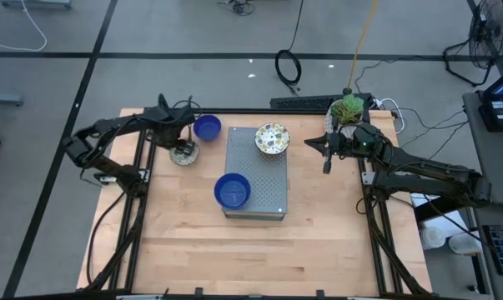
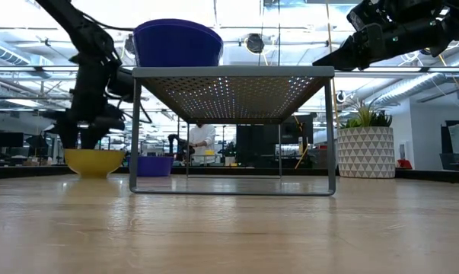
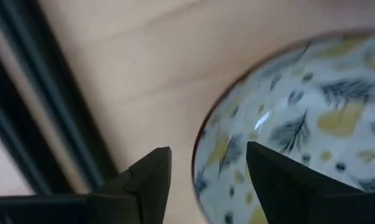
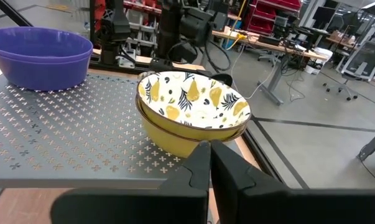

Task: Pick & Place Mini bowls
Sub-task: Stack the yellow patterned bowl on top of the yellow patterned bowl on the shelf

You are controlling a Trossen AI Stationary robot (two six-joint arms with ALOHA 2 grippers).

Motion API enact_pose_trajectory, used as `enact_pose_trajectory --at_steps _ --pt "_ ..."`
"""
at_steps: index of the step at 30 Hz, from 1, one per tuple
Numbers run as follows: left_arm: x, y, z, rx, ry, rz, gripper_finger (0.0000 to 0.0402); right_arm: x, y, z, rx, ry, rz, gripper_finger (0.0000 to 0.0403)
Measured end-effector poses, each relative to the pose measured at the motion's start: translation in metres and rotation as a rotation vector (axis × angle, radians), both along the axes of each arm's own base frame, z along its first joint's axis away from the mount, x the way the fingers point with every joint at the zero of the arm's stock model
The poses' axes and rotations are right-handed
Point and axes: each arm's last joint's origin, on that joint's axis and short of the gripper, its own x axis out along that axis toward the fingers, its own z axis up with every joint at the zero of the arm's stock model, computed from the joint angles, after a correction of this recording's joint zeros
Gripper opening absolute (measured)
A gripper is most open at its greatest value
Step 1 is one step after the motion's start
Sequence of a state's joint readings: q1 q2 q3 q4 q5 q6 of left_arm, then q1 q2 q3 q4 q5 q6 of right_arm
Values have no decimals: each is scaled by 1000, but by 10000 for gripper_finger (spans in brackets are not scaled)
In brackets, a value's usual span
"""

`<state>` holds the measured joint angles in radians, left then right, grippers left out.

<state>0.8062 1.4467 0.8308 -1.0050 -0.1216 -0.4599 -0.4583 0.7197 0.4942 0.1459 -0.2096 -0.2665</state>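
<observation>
A patterned mini bowl (image 1: 184,155), yellow outside (image 2: 94,162), rests on its base on the table by the left rail. My left gripper (image 3: 206,155) is open and points down over it, one finger outside its rim and one over its inside. A blue bowl (image 1: 207,127) stands on the table just behind it. On the grey perforated stand (image 1: 264,179) sit two nested patterned bowls (image 4: 192,112) and two nested blue bowls (image 1: 232,190). My right gripper (image 4: 210,146) is shut and hovers off the stand's right edge, level with the patterned bowls. My left gripper straddles the rim (image 3: 203,140) of the patterned bowl on the side toward the left rail, coming from above. Whether either finger touches the bowl, I cannot tell. The bowl rests on the table.
A white pot with a green plant (image 1: 347,110) stands at the far right corner behind my right arm. Black frame rails (image 1: 143,179) run along the table's left and right sides. The near half of the table (image 1: 251,250) is bare wood.
</observation>
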Motion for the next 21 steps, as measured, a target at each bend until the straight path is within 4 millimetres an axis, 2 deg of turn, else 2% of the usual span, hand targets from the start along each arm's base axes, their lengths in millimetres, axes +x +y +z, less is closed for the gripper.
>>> enact_pose_trajectory --at_steps 8,15,18,21 --pt "1 5 -5 18 -71 -28 211 0 0 1 11 -11 -2 0" --pt "0 5 -4 31 -53 -37 208 0 0 1 12 -10 -2 0" --pt "0 6 -4 34 -50 -38 185 0 0 1 11 -10 -2 0" --pt "0 6 -4 36 -47 -45 145 0 0 1 12 -10 -2 0"
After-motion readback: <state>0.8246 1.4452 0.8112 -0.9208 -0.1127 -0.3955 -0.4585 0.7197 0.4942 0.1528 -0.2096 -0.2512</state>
